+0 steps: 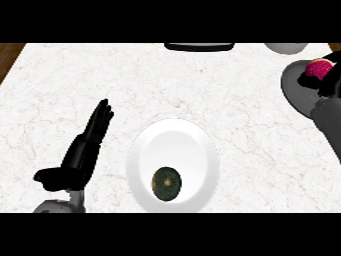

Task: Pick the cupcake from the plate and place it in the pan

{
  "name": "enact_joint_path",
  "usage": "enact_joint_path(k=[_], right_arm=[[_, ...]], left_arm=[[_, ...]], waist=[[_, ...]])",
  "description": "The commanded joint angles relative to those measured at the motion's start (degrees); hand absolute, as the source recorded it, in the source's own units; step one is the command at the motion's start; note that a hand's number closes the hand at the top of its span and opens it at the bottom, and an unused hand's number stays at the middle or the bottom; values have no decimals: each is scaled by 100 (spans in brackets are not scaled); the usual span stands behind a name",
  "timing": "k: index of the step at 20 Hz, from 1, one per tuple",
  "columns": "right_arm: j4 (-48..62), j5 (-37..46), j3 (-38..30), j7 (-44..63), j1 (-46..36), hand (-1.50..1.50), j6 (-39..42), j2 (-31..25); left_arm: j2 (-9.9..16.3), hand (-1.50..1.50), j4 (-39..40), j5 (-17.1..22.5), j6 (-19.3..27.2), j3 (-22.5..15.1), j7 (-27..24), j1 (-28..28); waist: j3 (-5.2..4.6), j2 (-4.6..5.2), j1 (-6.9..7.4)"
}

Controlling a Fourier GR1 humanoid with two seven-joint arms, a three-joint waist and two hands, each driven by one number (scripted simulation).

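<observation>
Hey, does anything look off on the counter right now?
Nothing spilled or damaged. One oddity: a dark round disc lies on the white plate, while the pink cupcake is at the right hand, over the grey pan.

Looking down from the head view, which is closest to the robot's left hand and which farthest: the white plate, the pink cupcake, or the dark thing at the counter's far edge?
From the left hand:
1. White plate, just to its right.
2. Dark thing, at the counter's far edge.
3. Pink cupcake, far right, held in the right hand over the grey pan.

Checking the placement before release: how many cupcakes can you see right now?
1: the cupcake, pink-topped, in the right hand over the pan at right. More may be hidden.
</observation>
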Motion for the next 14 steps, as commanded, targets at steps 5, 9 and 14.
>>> enact_joint_path(k=[5, 9, 14], right_arm=[[293, -764, -1075, -1338, 191, 150, -583, -576], [403, -1114, -1486, -2024, 302, 150, -289, -897], [1110, -1317, -1489, -1702, 333, -150, 1541, -823]], left_arm=[[-166, 0, 201, -88, -37, -123, -297, 43], [-70, 0, 72, -30, -85, -19, 34, -208], [-120, 0, 89, -46, -55, 2, 25, -410]], waist=[[18, 78, 159], [30, 103, 205], [30, 167, 313]])
